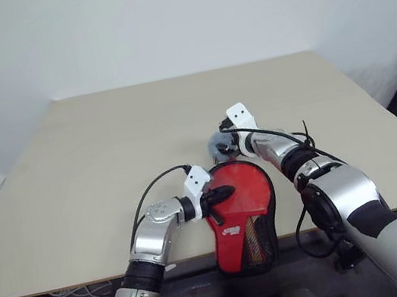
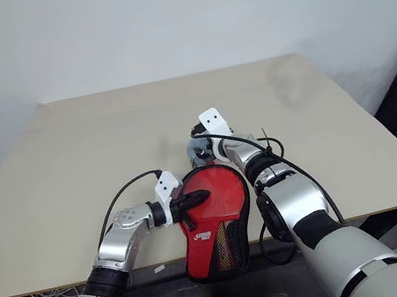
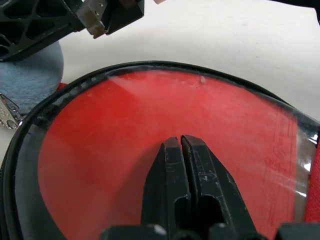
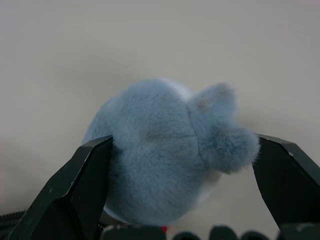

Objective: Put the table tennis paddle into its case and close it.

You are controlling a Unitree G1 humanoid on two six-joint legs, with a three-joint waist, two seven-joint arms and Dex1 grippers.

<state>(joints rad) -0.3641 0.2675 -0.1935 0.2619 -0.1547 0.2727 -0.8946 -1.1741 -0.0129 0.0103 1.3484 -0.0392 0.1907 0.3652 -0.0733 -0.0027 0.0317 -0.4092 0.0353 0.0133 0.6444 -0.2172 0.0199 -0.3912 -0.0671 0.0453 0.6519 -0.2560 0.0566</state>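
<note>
Case [image 1: 242,214] lies red face up at the tabletop [image 1: 108,157] near edge, tail overhanging. Left gripper [image 3: 181,145], fingers closed, presses on the red face. Right gripper [image 4: 185,165] stands wide open around a blue-grey fuzzy puff [image 4: 165,150] at the case's 12 o'clock; contact unclear. Paddle probably already inside. Keep the left pinning the case; close the right squarely on the puff before pulling along the rim.

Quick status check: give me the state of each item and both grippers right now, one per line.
case: flat at the table's near edge, red face up.
left gripper: shut, tips over the case's red face.
right gripper: open, fingers either side of the fluffy blue-grey thing.
fluffy blue-grey thing: on the table beyond the case, between the open fingers; grip cannot be told.
</note>
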